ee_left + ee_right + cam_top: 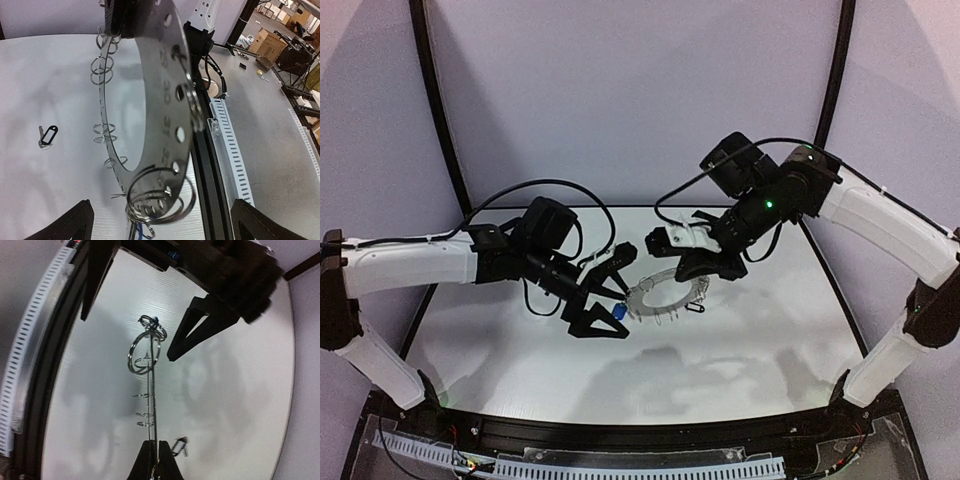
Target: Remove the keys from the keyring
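Note:
The keyring [643,297] is a flat grey disc with a wide hole and small wire loops on its rim. My right gripper [692,268] is shut on its far edge and holds it tilted above the table; the right wrist view shows it edge-on [153,390] between the shut fingers [150,462]. My left gripper [620,295] is open and straddles the ring's near end [165,100], touching nothing. The blue key [619,312] hangs there from larger split rings [150,210]; only a blue sliver [142,231] shows. The black key [695,307] lies loose on the table [48,136], also in the right wrist view [178,446].
The white table [740,340] ends at a black front rail [210,170] with a white slotted cable duct [230,145]. Black curved frame posts [438,100] stand at the back left and right. Both arms meet over the table's middle.

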Controlling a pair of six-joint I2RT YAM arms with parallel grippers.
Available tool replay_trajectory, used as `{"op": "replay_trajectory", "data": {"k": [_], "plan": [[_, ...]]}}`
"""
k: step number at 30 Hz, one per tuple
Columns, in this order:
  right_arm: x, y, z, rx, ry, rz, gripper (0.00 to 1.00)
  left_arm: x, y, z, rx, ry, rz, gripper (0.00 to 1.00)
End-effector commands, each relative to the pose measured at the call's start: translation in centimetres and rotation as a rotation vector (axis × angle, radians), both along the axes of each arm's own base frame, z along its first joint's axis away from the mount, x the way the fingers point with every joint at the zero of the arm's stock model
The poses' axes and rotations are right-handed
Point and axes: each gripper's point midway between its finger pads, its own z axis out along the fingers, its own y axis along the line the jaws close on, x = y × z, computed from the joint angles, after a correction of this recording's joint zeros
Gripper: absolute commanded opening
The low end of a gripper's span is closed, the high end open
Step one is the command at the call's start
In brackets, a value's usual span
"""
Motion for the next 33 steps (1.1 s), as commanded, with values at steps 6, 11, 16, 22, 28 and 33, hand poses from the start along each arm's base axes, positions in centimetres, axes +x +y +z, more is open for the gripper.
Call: {"op": "replay_trajectory", "data": {"k": [6,11,16,22,28,33], "plan": [[4.7,1.5,7.4,0.270,-0.946,0.039,0.00,3.0,3.3,8.2,-0.159,-0.120,0.244,0.99],[5.5,1.9,8.9,0.285,-1.232,0.089,0.00,6.0,5.5,11.6,-0.255,-0.154,0.466,0.99],[4.1,3.5,10.2,0.393,-1.465,0.205,0.00,9.0,6.2,13.6,-0.294,-0.047,0.659,0.99],[3.4,4.2,10.9,0.469,-1.512,0.220,0.00,11.4,8.1,13.4,-0.285,0.051,0.843,0.99],[1.5,3.5,12.5,0.652,-1.378,0.174,0.00,7.5,9.1,14.5,-0.396,0.041,0.725,0.99],[0.2,3.0,13.4,0.743,-1.200,0.149,0.00,3.0,9.7,16.3,-0.517,-0.036,0.535,0.97]]}}
